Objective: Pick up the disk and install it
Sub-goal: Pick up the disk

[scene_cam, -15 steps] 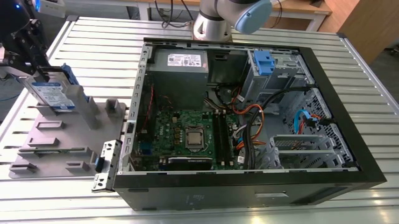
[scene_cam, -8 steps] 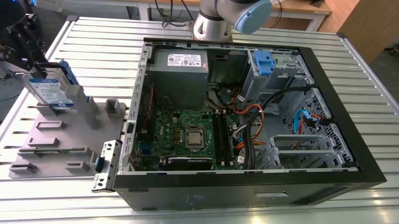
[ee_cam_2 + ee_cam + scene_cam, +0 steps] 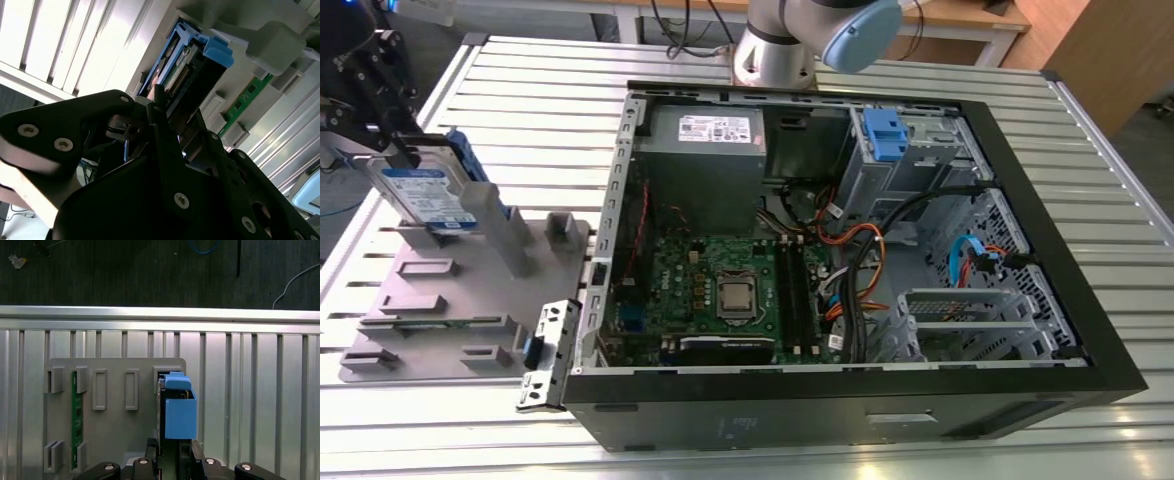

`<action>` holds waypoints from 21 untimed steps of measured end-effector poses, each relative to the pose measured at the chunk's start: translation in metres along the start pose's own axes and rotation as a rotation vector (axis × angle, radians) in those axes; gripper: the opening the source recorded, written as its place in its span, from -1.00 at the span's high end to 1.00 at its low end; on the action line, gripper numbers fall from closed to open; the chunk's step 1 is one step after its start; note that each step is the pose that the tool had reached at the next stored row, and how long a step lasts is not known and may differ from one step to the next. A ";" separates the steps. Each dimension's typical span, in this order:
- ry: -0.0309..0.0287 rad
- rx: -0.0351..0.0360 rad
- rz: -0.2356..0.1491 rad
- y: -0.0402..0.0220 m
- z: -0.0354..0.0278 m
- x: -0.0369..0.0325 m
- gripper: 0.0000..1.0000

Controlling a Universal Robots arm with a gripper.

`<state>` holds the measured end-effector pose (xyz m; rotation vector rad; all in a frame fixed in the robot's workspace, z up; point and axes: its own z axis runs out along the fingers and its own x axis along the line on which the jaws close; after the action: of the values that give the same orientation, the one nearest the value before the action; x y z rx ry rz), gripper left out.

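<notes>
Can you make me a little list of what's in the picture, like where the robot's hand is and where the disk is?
gripper: at the top edge of the disk
disk: standing on edge in the grey holder, blue frame on one side
holder: on the slatted table, beside the computer case; also carries a green circuit board
computer case: lying open, motherboard showing
installed: not yet, the disk is outside the case

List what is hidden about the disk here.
Second wrist view: the end effector's black body covers much of the disk.
First wrist view: the disk stands edge-on, label unseen; the picture's edge cuts off the end effector.
Exterior view: the grey holder hides the disk's foot.
</notes>
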<state>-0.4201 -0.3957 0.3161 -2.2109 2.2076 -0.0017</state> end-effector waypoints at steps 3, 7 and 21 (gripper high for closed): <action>0.0000 0.0000 0.000 0.0000 0.0000 0.0000 0.30; 0.0002 0.0000 0.009 -0.0002 0.0000 0.0001 0.30; 0.0002 0.0001 0.013 -0.0003 0.0000 -0.0011 0.30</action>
<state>-0.4198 -0.3946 0.3160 -2.1970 2.2214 -0.0019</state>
